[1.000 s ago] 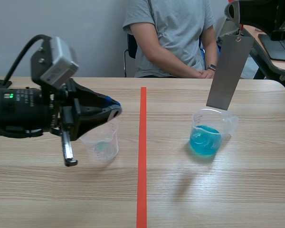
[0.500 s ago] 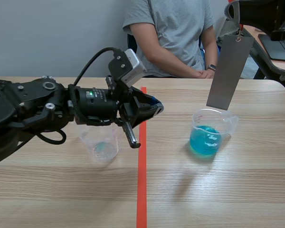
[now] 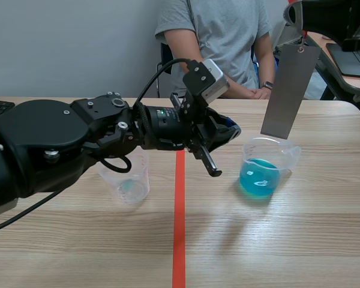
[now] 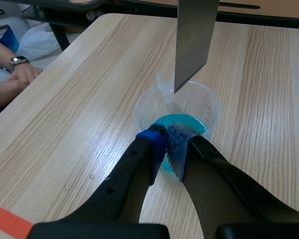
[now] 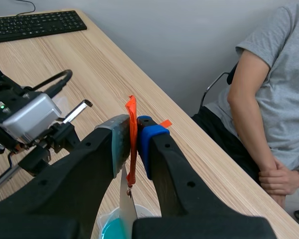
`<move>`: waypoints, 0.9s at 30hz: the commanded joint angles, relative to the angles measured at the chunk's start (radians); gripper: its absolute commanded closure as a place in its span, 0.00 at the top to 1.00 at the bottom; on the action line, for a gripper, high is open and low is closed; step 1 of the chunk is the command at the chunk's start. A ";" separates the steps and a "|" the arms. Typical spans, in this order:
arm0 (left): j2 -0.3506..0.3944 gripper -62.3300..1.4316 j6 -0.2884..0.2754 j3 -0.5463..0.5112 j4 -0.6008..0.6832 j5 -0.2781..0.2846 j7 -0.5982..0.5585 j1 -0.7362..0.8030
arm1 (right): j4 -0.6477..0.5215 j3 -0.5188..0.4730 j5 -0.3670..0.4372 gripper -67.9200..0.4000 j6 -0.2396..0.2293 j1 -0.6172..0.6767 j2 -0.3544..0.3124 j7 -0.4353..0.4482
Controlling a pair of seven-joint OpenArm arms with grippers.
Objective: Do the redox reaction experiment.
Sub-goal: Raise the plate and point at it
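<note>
Flat grey metal strip (image 3: 290,90) is hanging upright over the clear plastic beaker of blue liquid (image 3: 264,171). Your right gripper (image 5: 133,134) is clamping its orange tab (image 5: 131,107) straight above; your left gripper (image 4: 167,144), fingers together, is pointing at the beaker.

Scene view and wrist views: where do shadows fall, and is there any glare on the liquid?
Scene view: soft shadow on the table on the robot's side of the beaker; small white glints on the blue liquid. Left wrist view: no strong glare on the metal strip.
</note>
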State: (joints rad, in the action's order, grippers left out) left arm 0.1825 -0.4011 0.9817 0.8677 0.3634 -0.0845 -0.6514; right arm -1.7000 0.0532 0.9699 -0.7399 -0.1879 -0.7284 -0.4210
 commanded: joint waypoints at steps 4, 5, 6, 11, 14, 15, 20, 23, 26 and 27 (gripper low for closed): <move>-0.053 0.10 -0.002 -0.005 -0.028 0.005 -0.031 -0.020 | -0.011 -0.023 0.010 0.03 -0.006 -0.023 -0.014 0.015; -0.061 0.10 -0.002 -0.005 -0.035 -0.003 -0.032 -0.020 | -0.011 -0.023 0.010 0.03 -0.006 -0.023 -0.014 0.015; -0.069 0.10 -0.002 -0.005 -0.043 -0.019 -0.037 -0.020 | -0.011 -0.023 0.010 0.03 -0.006 -0.023 -0.014 0.015; -0.099 0.10 0.034 -0.005 -0.069 -0.035 -0.053 -0.020 | -0.011 -0.023 0.010 0.03 -0.006 -0.023 -0.014 0.015; -0.105 0.10 0.044 -0.005 -0.071 -0.035 -0.054 -0.020 | -0.011 -0.023 0.010 0.03 -0.006 -0.023 -0.014 0.015; -0.105 0.10 0.045 -0.005 -0.071 -0.035 -0.055 -0.020 | -0.011 -0.023 0.010 0.03 -0.006 -0.023 -0.014 0.015; -0.104 0.10 0.051 -0.005 -0.071 -0.035 -0.056 -0.020 | -0.011 -0.023 0.010 0.03 -0.006 -0.023 -0.014 0.015; -0.104 0.10 0.051 -0.005 -0.071 -0.035 -0.056 -0.020 | -0.011 -0.023 0.010 0.03 -0.006 -0.023 -0.014 0.015; -0.104 0.10 0.056 -0.005 -0.071 -0.035 -0.056 -0.020 | -0.011 -0.023 0.010 0.03 -0.006 -0.023 -0.014 0.015; -0.104 0.10 0.058 -0.005 -0.071 -0.036 -0.056 -0.020 | -0.011 -0.023 0.010 0.03 -0.006 -0.023 -0.014 0.015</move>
State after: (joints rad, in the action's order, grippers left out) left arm 0.0887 -0.3462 0.9813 0.7795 0.3149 -0.1242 -0.6514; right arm -1.7000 0.0532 0.9699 -0.7399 -0.1879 -0.7284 -0.4210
